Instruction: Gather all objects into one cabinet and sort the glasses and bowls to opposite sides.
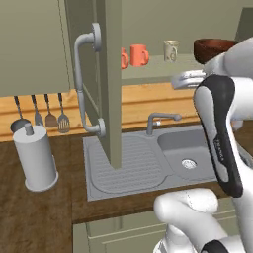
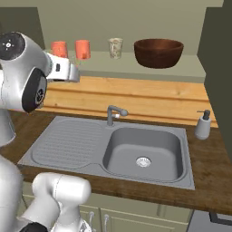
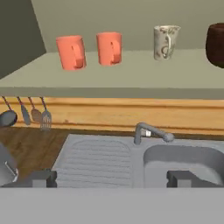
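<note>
Left base view: the cabinet's open door (image 1: pixel 109 79) stands edge-on at centre, its pale curved handle (image 1: pixel 85 84) at 10 o'clock. On the shelf (image 1: pixel 148 69) beyond it, an orange-red cup (image 1: pixel 139 55) sits near 12 o'clock, with a second orange-red cup (image 1: pixel 124 59) peeking past the door edge just beside it. The beige cup (image 1: pixel 171 50) stands at 1 o'clock and the dark brown bowl (image 1: pixel 211 50) at 2 o'clock, partly behind the white arm.

Right base view: the same row runs along the shelf from 11 to 1 o'clock. The two orange-red cups are close together, the beige cup lies between them and the bowl, and the bowl is farthest right. All four already share one cabinet shelf, cups left and bowl right, well apart from the sink (image 2: pixel 144 154) below.

Hand view: the gripper (image 3: pixel 112 178) has its tips spread wide apart with nothing between them, low at 6 o'clock above the sink and faucet (image 3: pixel 151 132). The cups stand upright at 11, 12 and 1 o'clock, the bowl at 2 o'clock by the frame edge. Everything on the shelf lies up and ahead of the open jaws, so any further reach would go forward and upward; the sorting looks essentially done.
</note>
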Robot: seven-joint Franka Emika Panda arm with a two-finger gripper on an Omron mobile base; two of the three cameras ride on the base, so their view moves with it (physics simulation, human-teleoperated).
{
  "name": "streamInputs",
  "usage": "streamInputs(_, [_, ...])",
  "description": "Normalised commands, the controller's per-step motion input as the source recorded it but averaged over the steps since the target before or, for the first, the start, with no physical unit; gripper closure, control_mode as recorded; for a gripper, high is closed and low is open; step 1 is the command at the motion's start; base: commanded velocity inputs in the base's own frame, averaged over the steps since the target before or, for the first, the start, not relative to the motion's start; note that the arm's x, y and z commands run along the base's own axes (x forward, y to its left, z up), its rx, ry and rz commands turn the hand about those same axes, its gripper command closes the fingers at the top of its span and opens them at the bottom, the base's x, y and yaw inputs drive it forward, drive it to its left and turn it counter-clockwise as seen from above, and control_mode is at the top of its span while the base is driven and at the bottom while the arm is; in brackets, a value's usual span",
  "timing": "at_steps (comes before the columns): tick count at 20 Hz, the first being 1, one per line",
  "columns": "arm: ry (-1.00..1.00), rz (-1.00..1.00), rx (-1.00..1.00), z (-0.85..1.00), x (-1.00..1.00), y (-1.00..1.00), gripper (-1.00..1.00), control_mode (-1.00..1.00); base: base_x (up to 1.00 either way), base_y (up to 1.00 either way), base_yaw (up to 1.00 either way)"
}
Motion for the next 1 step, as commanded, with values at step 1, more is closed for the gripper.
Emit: streamInputs(1, [0.19,0.0,0.15,-0.23,-0.85,-0.04,-1.0,-1.0,0.0,0.0,0.0])
